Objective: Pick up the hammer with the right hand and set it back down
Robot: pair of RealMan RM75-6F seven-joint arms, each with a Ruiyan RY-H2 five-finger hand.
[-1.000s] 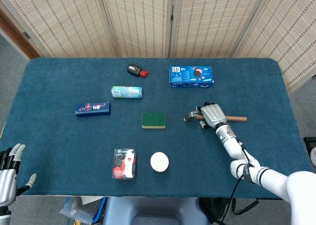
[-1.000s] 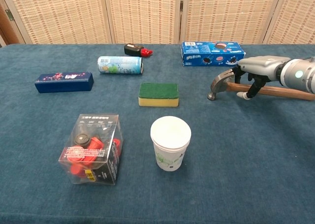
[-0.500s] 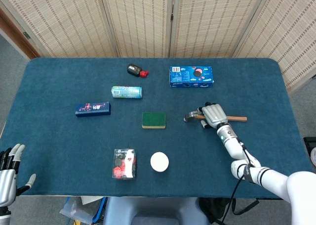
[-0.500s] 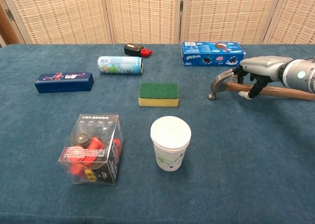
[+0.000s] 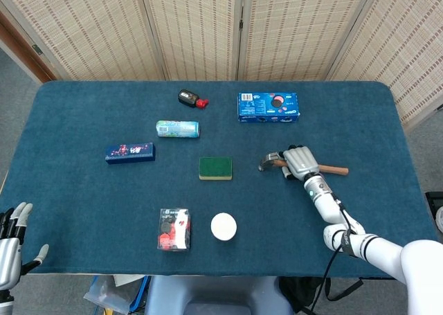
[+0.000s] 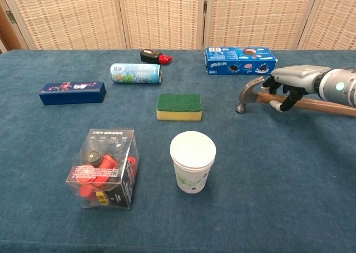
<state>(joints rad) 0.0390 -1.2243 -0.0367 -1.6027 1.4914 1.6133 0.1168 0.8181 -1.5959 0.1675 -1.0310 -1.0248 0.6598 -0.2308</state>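
One right hand (image 6: 295, 80) has its fingers (image 6: 282, 106) wrapped around the wooden-handled steel hammer (image 6: 251, 94) near its head, at the right of the blue tabletop (image 5: 83, 197). Left hand (image 5: 10, 249) sits idle, fingers spread. Gripped so close to the head, the long handle could swing or slip if lifted quickly

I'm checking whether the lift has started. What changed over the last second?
Little. The right hand, wrapped around the hammer handle near the head, has barely moved with it in the chest view; whether the head is clear of the table cannot be told. The left hand stayed nearly still at the near left corner. The sponge, cup and boxes stayed put.
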